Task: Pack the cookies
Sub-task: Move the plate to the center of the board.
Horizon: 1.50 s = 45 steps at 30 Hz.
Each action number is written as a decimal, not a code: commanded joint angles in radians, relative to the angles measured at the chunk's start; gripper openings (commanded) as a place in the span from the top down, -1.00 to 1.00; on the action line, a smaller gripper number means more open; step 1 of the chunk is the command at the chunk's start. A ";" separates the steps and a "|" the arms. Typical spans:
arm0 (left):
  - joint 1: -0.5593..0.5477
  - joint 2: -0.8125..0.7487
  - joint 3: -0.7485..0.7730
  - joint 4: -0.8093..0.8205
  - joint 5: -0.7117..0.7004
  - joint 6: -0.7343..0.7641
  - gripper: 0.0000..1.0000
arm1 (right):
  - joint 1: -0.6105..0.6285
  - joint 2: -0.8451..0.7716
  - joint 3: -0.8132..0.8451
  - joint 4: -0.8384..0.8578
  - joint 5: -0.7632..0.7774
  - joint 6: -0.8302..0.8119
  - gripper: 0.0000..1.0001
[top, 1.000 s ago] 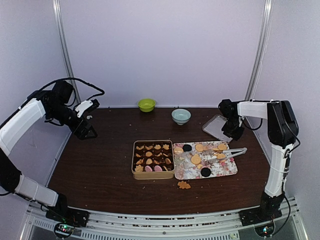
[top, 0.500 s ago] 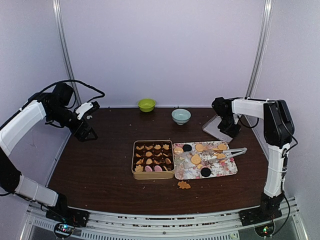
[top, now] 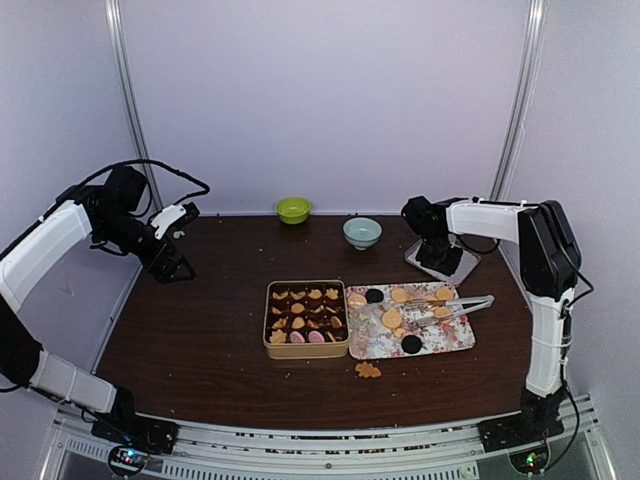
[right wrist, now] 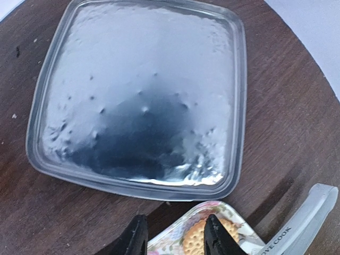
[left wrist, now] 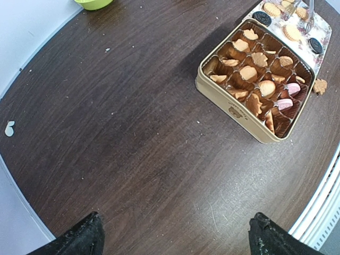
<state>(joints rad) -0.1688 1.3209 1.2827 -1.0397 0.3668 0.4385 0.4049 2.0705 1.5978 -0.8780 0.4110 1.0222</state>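
Observation:
The cookies (top: 306, 309) fill the brown paper cups of a tan tin (top: 305, 350) at the table's middle, and they show again as cookies (left wrist: 248, 73) in the left wrist view. More round tan and black cookies (top: 392, 318) lie on a floral tray (top: 450, 343) right of the tin. One loose cookie (top: 368, 370) rests on the table in front. My left gripper (top: 172, 265) hangs open at the far left, and in its own view the left gripper (left wrist: 175, 241) is above bare wood. My right gripper (top: 438, 258) hovers over a clear lid (right wrist: 138, 95). The right gripper (right wrist: 174, 236) is narrowly open and empty.
Clear tongs (top: 455, 303) lie across the tray's right end, their handle (right wrist: 303, 223) near my right fingers. A green bowl (top: 293, 209) and a pale blue bowl (top: 362, 232) stand at the back. The back wall and two poles border the table.
My right arm has swung left, carrying its gripper from the lid's right side to over the lid. The left arm has barely moved.

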 commanded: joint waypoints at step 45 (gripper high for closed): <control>0.011 0.022 0.009 0.035 0.032 0.013 -0.95 | -0.046 -0.017 0.030 0.101 -0.166 -0.179 0.04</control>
<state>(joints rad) -0.1646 1.3415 1.2827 -1.0397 0.3824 0.4397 0.4042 2.0033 1.5669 -0.7315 0.1905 0.8043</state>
